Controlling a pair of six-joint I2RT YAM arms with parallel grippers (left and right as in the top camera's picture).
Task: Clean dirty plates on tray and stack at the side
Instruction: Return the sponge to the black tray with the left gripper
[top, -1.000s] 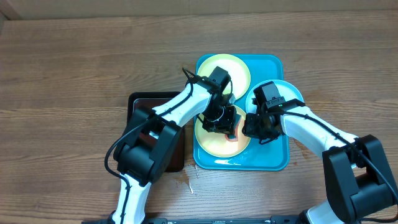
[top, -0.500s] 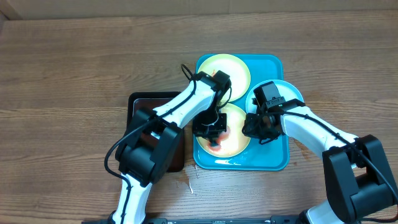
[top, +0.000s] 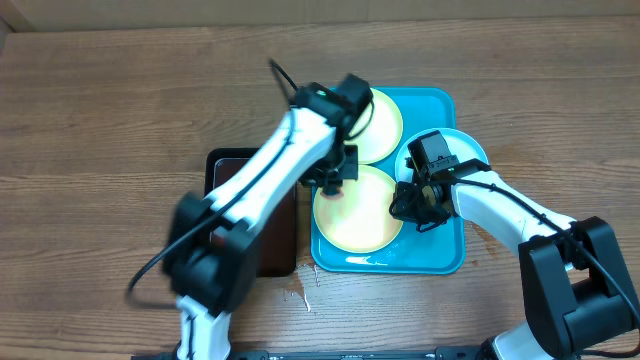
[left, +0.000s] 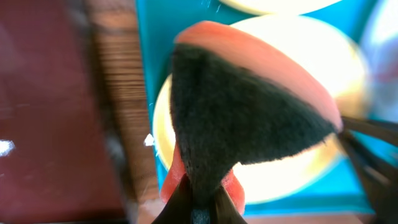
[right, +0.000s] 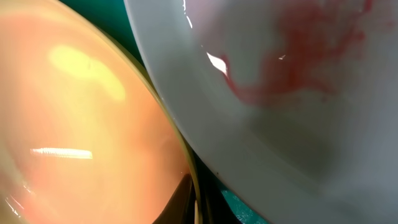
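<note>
Plates: three, round, shallow, glossy plastic, all at the tray (top: 440, 258)

Near plate (top: 360, 212): pale yellow-green, lying in the tray's near half, its face plain and shiny from above

Far plate (top: 385, 128): same colour, in the far half, partly under my left arm

Blue plate (top: 455, 148): pale blue-white, at the tray's right side. Its rim passes just beside the near plate's rim, and a watery red smear (right: 311, 56) spreads over its face

Tray: bright teal, smooth plastic, rectangular, with rounded corners and a raised rim

My left gripper (top: 332, 178): clamped on a sponge (left: 249, 112) folded to a wedge, with a coarse black scouring face and a soft salmon-pink backing. It sits over the near plate's far-left edge, lifted clear of it

My right gripper (top: 412, 207): narrow, its dark tips either side of the near plate's right rim, pinching it

Brown tray (top: 278, 250): dark, black-rimmed, just left of the teal one, on a wood-grain table (top: 120, 100)

Change: half a second ago the sponge sat on the near plate's left-centre with red beside it. Now my left gripper has shifted to the far-left edge, the arm is blurred, and no red shows on that plate from above. My right arm is unmoved
</note>
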